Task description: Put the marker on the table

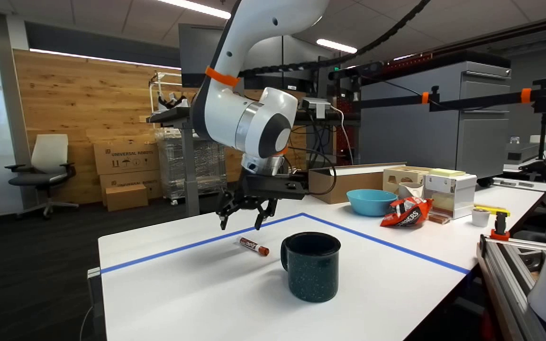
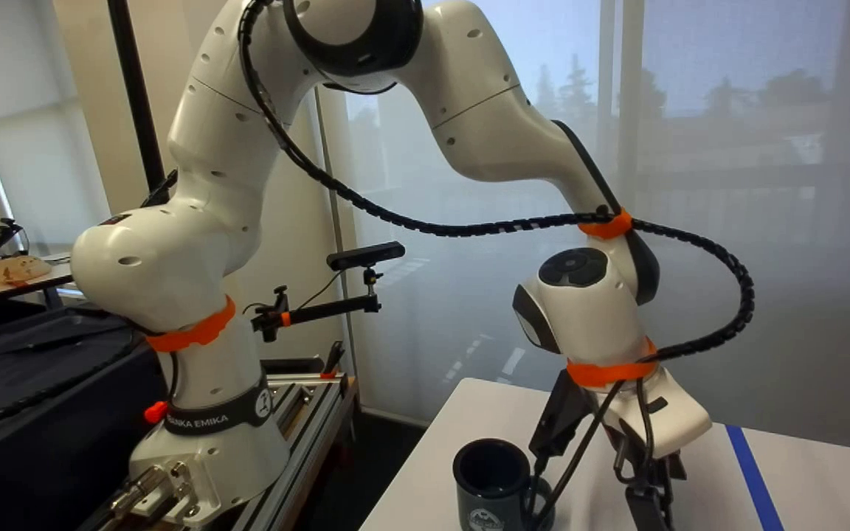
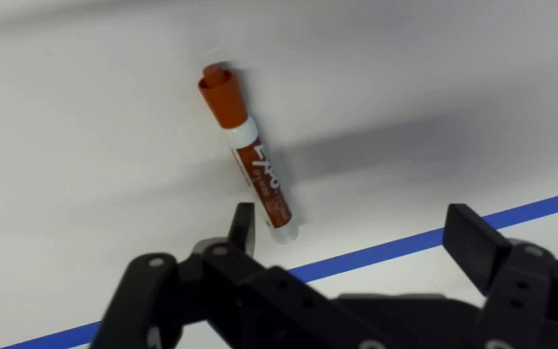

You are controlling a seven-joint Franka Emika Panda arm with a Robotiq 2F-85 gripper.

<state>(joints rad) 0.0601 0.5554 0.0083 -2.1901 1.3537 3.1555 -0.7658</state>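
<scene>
In an exterior view, the camera looks from slightly above across the white, blue-taped worktop (image 1: 173,303), facing a wood-panelled wall (image 1: 83,104). In an exterior view, the camera stands close to the white jointed robot arm (image 2: 477,103), facing a translucent window shade (image 2: 462,310). Both exterior views share the arm and the speckled dark-teal mug (image 1: 313,274). The wrist view looks down from close above, past the black two-fingered tool (image 3: 349,213), sharing with an exterior view the slim orange-capped marker (image 1: 253,246).

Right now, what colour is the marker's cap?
The cap is orange-brown, clearest in the wrist view.
</scene>
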